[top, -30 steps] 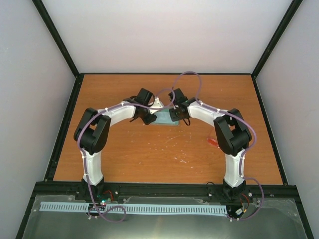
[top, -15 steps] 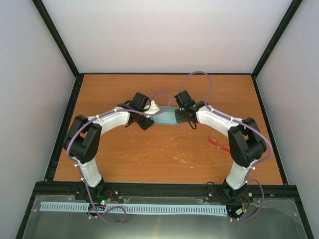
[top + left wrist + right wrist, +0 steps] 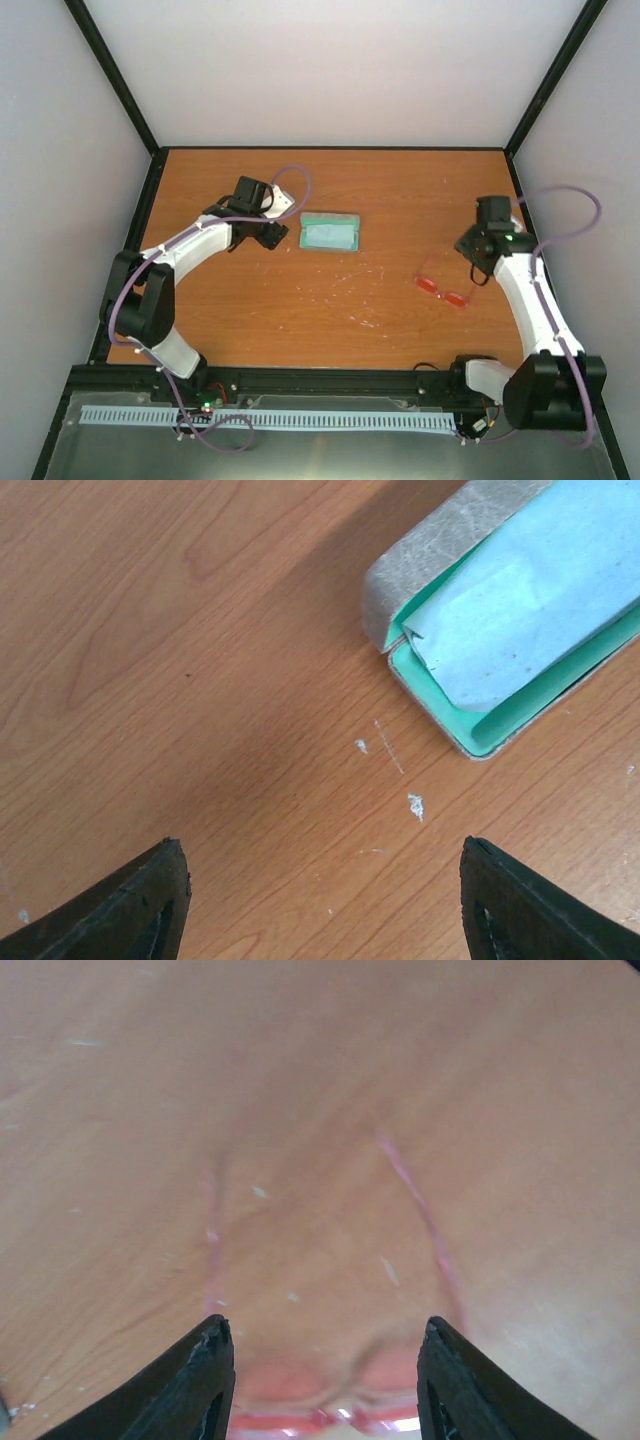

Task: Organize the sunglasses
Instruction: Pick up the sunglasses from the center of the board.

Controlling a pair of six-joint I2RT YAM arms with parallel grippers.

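Note:
The sunglasses (image 3: 443,289), red-orange lenses and thin frame, lie open on the wooden table at the right. My right gripper (image 3: 478,262) hovers just beyond them, open and empty; in the right wrist view the sunglasses (image 3: 320,1400) show blurred between its fingertips (image 3: 212,1360). The grey case (image 3: 330,232) with teal lining lies open at centre, the pale blue cloth (image 3: 328,235) inside it. My left gripper (image 3: 272,234) is open and empty just left of the case. The case (image 3: 470,600) and cloth (image 3: 540,600) show at the upper right of the left wrist view.
The wooden table (image 3: 250,310) has small white scuff marks near its middle (image 3: 365,300). Black frame rails run along the table's edges (image 3: 330,378), and pale walls stand behind and at both sides.
Both arms have swung outward from the case. The left gripper drew back to the left of it. The right gripper moved far right to the sunglasses. The case is now uncovered.

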